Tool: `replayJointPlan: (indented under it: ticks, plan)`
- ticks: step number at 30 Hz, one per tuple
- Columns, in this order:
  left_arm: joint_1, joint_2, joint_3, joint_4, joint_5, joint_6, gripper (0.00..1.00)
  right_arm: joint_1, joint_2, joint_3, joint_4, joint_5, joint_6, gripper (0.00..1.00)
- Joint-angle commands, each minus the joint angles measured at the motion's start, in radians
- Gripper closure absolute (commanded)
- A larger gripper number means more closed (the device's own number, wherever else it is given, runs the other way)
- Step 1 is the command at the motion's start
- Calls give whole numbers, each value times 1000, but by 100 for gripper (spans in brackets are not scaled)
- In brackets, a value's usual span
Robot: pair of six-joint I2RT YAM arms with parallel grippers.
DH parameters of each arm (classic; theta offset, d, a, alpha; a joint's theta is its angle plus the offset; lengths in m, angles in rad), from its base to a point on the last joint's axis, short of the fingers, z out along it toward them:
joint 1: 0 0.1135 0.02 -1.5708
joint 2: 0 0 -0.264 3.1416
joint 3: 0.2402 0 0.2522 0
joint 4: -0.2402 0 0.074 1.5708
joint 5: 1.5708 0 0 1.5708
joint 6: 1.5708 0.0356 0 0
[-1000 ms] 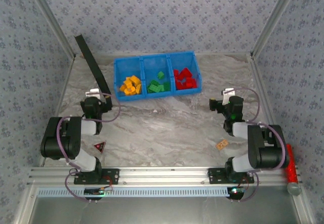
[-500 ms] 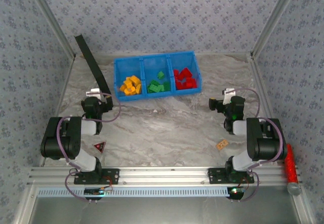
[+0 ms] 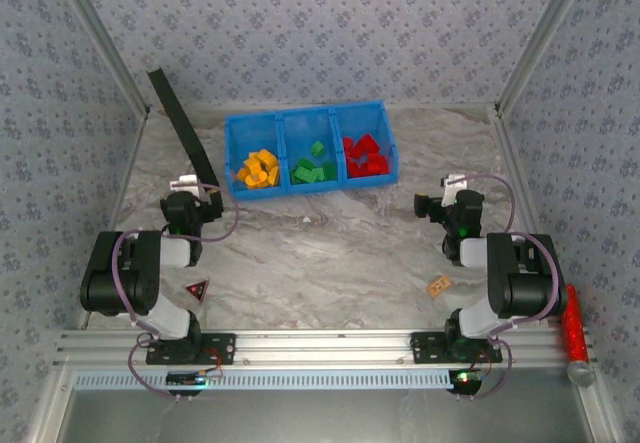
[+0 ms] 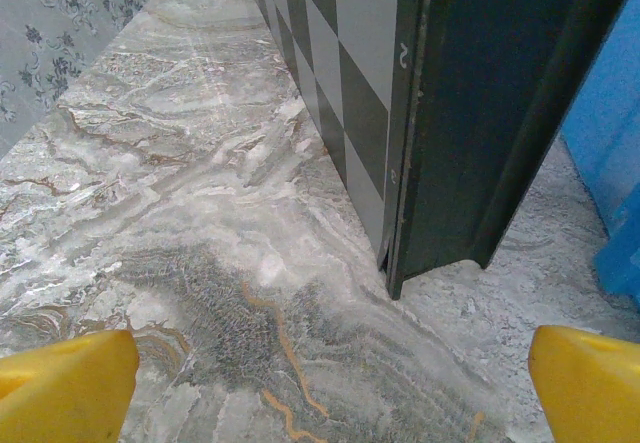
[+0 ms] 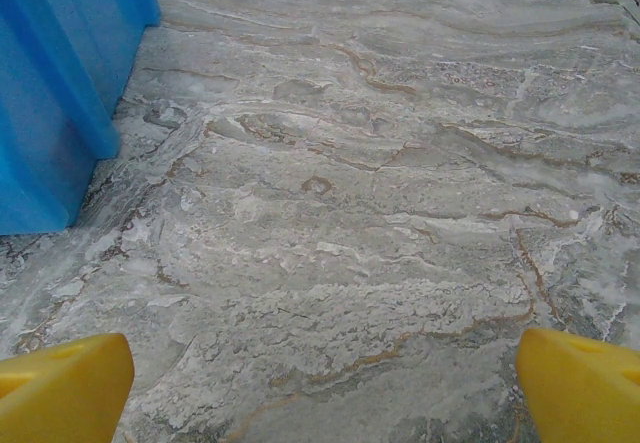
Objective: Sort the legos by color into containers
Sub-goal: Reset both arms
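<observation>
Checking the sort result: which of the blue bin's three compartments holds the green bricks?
The middle compartment; green bricks lie there, orange-yellow ones to its left, red ones to its right.

Grey marbled tabletop [image 3: 330, 253]; floral blue-grey wallpapered walls [image 3: 330, 33]; even light.

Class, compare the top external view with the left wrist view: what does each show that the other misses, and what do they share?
Top external view: legos sorted inside the blue bin, orange-yellow left, green middle, red right; a tan tile on the table; a red cylinder at the far right. Left wrist view: the grey checkered face of the dark board, and the left gripper up close, its yellow jaws wide apart with nothing between. Shared: the marble table, the dark board and the blue bin.
</observation>
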Motion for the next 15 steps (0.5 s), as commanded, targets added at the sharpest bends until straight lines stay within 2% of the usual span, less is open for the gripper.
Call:
replayJointPlan:
  ticks: [1, 15]
  plan:
    - [2, -7, 17, 29, 13, 0, 0, 0, 10, 21, 16, 22, 14, 0]
    - [2, -7, 18, 29, 14, 0, 0, 4, 12, 26, 7, 30, 10, 0]
